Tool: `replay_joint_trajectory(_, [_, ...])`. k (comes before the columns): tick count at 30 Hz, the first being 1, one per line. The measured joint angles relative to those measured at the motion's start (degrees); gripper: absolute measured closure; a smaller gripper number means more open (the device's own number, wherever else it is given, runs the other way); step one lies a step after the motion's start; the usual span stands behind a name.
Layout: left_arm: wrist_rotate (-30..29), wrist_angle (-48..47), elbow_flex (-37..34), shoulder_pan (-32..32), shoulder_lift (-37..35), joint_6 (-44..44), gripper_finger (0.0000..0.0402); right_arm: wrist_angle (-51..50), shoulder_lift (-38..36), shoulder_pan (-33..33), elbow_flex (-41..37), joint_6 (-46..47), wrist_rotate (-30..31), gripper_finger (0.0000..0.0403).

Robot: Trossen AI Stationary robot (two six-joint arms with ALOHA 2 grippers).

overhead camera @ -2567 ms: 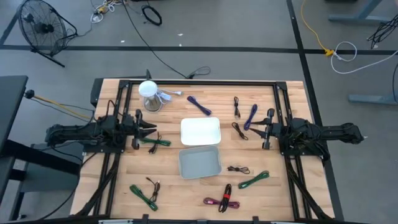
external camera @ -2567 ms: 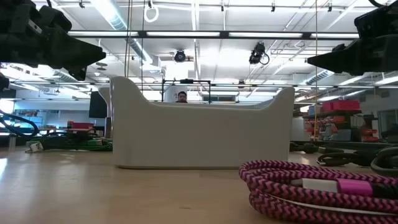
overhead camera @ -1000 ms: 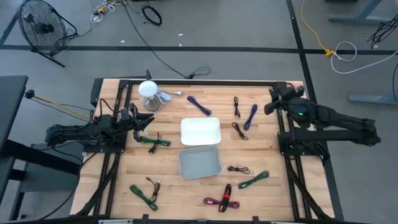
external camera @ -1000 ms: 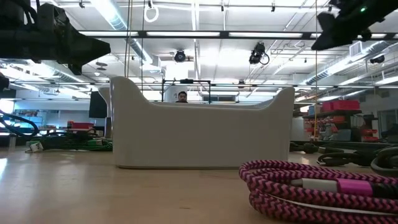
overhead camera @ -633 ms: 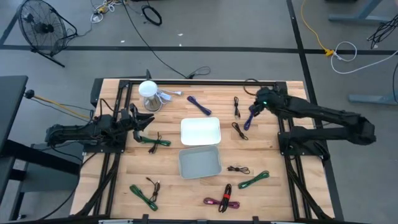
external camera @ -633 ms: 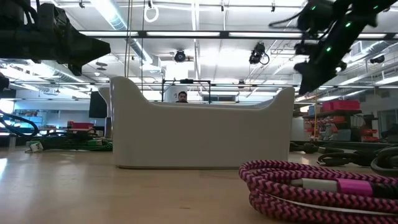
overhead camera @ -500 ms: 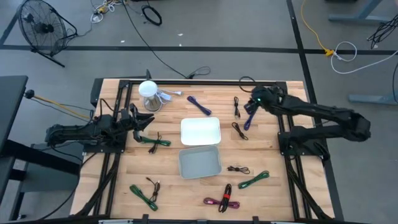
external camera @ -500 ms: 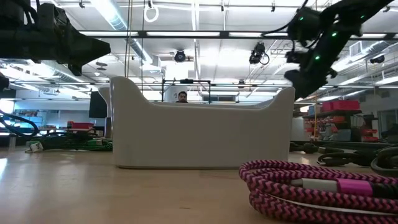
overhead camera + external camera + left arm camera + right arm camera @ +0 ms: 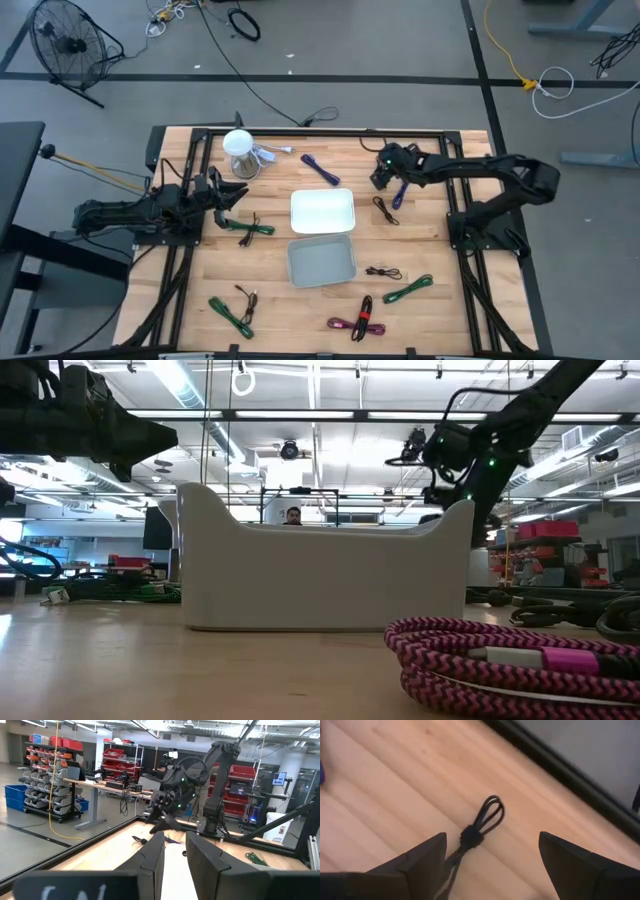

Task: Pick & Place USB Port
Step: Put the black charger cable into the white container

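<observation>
A black USB cable (image 9: 475, 837), tied in a bundle, lies on the wooden table near its far right part. My right gripper (image 9: 492, 855) hovers over it, open wide, with one finger on either side of the bundle and clear of it. In the high view this gripper (image 9: 381, 172) stands beside a blue cable (image 9: 403, 187). My left gripper (image 9: 243, 200) waits at the table's left, above the wood. Its fingers (image 9: 152, 855) stand a narrow gap apart with nothing between them.
A white tray (image 9: 322, 211) and a grey tray (image 9: 321, 261) stand at the table's middle. Other bundled cables lie around: blue (image 9: 321, 169), green (image 9: 250, 227), black (image 9: 385, 210), pink (image 9: 510, 665) at the near edge. A white lamp-like thing (image 9: 240, 153) stands far left.
My right arm has swung from the table's right edge toward the far middle and come down, so its gripper now hangs over the black cable. No cable has moved.
</observation>
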Motion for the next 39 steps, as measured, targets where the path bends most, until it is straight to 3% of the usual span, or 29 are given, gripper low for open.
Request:
replay_joint_trajectory(7, [0.0,-0.04,0.0,0.02,0.0,0.0,0.0319,2.0,4.93,0.0,-0.02,2.54,-0.34,0.0083])
replay_joint_trajectory(29, [0.44,-0.04,0.0,0.0,0.0,-1.14,0.0319,5.23,11.11,1.38,0.0,9.89,-3.74,0.0085])
replay_joint_trajectory(39, [0.44,-0.04,0.0,-0.03,0.0,-1.49,0.0319,5.43,11.18,1.52,0.0,10.54,-4.46,0.0144])
